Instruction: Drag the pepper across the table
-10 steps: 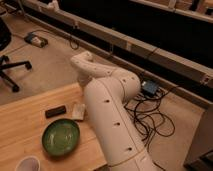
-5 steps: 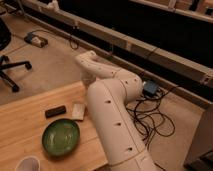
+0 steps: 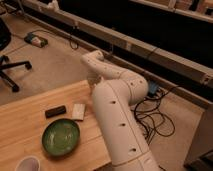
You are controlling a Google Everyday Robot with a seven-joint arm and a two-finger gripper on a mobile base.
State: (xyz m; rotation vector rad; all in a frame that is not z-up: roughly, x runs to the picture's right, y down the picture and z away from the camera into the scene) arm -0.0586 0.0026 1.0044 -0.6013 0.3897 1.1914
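The white arm folds back over the table [image 3: 20,112], and its end effector [image 3: 93,83] points down at the table's far edge. Whether it is open or closed I cannot tell. The pepper is nowhere in sight. Nearest the end effector, toward me, lies a pale block [image 3: 78,111], with a black bar [image 3: 55,111] beside it and a green plate [image 3: 61,136] beyond those.
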